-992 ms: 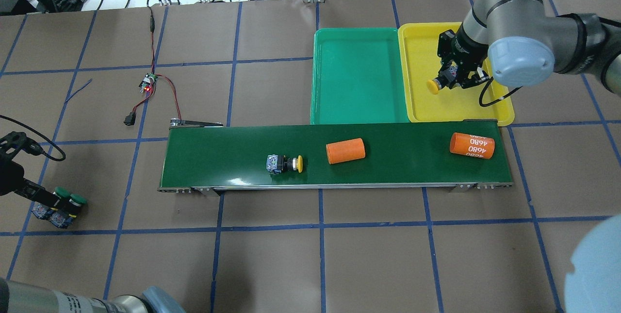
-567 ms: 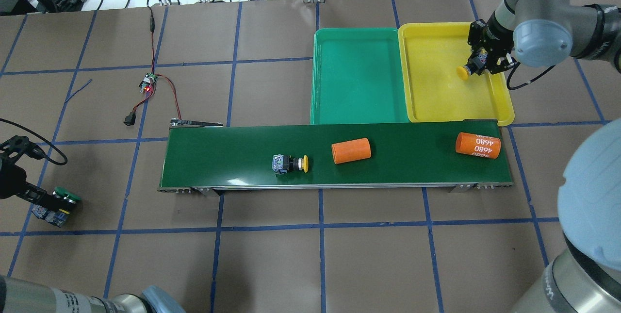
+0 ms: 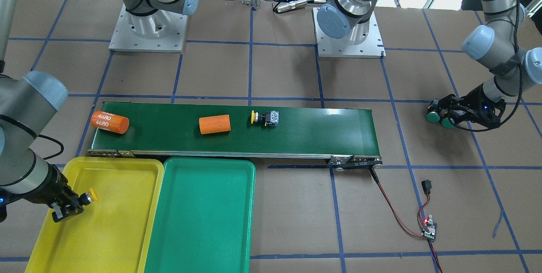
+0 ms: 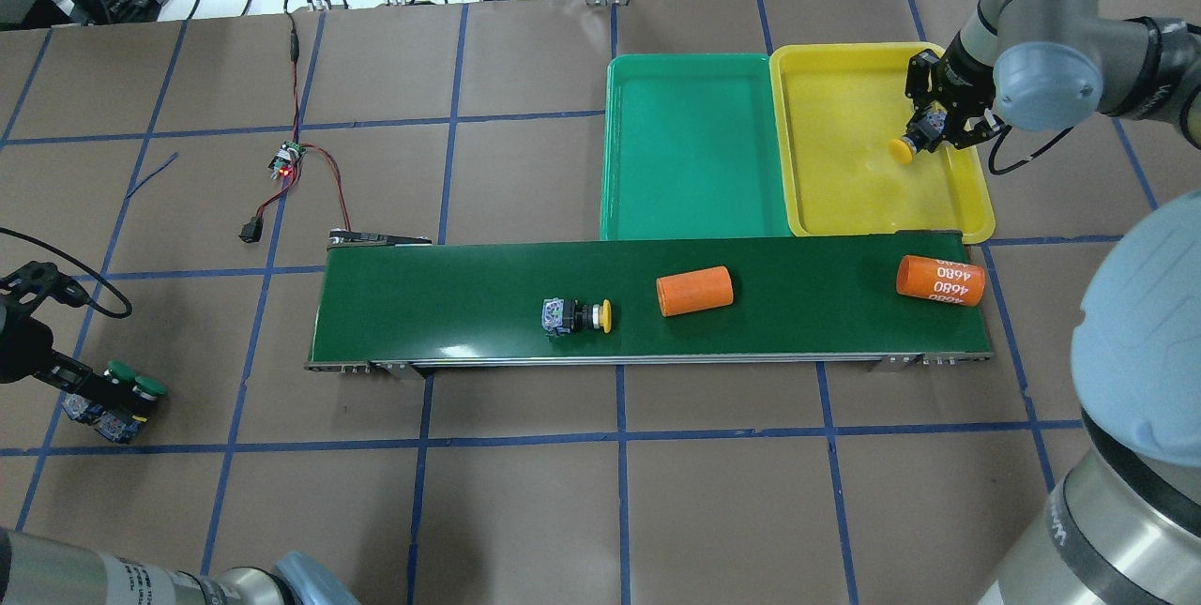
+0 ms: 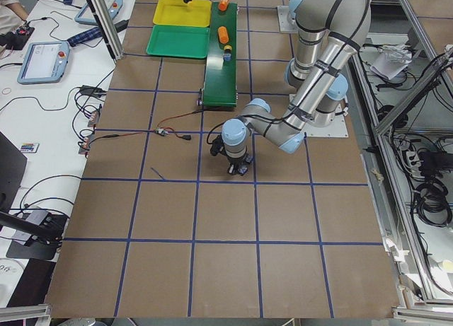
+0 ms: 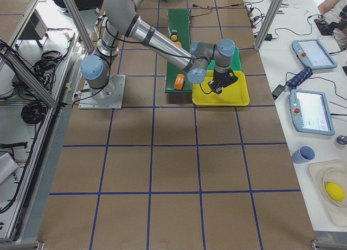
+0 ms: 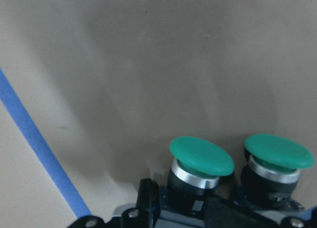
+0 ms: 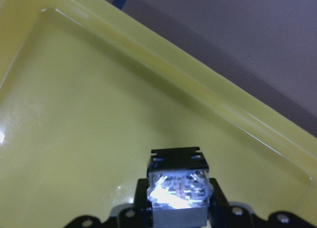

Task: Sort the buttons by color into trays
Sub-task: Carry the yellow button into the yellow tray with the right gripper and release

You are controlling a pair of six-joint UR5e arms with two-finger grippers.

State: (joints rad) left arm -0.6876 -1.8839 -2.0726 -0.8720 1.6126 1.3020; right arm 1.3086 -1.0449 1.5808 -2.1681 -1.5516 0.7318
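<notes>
Over the right side of the yellow tray point(image 4: 844, 183) point(image 3: 110, 222) point(image 8: 99, 114) my right gripper point(image 4: 924, 131) point(image 3: 70, 205) is shut on a yellow button point(image 4: 903, 149) point(image 3: 89, 197) point(image 8: 179, 188), cap pointing toward the tray's middle. The green tray point(image 4: 694, 145) point(image 3: 203, 213) beside it holds nothing. A second yellow button point(image 4: 577, 316) point(image 3: 264, 118) lies on its side on the conveyor. At the table's left edge my left gripper point(image 4: 94, 394) point(image 3: 455, 114) is shut on one green button point(image 4: 133, 380) point(image 3: 438, 119) point(image 7: 200, 156), with another beside it, low over the paper.
The dark-green conveyor belt point(image 4: 450, 295) carries a plain orange cylinder point(image 4: 694, 291) and one marked 4680 point(image 4: 940, 279) near its right end. A small circuit board point(image 4: 286, 164) with red and black wires lies left of the belt.
My right gripper carried the yellow button from the yellow tray's middle to its right side. The belt's button and cylinders slid right. My left gripper closed on one of the green buttons.
</notes>
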